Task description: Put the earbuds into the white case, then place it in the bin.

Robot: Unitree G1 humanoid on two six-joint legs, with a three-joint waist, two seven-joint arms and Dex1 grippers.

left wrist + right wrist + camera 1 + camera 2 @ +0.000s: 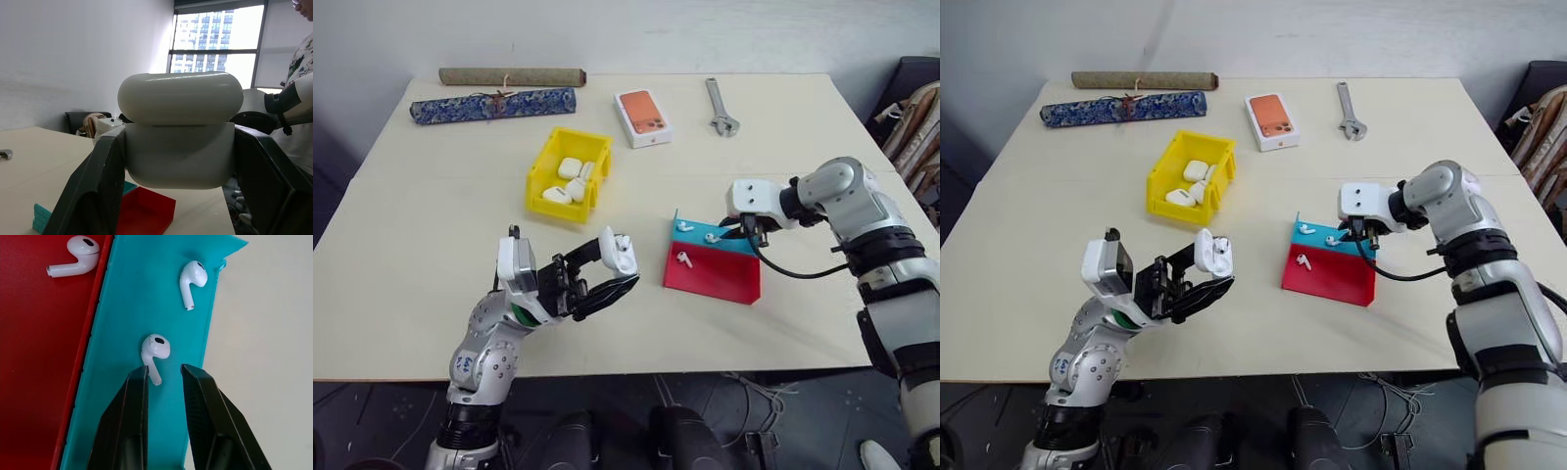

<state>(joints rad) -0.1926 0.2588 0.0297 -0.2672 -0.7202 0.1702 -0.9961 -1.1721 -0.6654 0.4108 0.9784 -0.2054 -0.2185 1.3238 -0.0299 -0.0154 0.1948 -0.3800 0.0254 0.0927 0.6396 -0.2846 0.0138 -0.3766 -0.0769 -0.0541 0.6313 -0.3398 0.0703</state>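
1. While the white case sits pinched in our left claw, lid flipped up and held above the table's near edge, we judge the task barely begun: one earbud seems already seated in it, though we cannot be sure.
2. Three earbuds remain on the stepped tray. Seen from our head, two lie on the blue step at twelve o'clock, and one on the red step at six o'clock.
3. Our right claw hangs over the middle earbud, fingers narrowed but not pressed together, the short stem just between the tips; nothing is gripped yet.
4. Left to do, we reckon: lift the earbud, seat it, shut the lid, and carry the case to the yellow bin, at eleven o'clock from the tray, where other white cases lie.
5. The earbuds are glossy, hard, rounded plastic and look slippery. The case is a smooth pebble; the tray is matte.
6. At twelve o'clock on the table lie a wrench, a white box and two rolled bundles.
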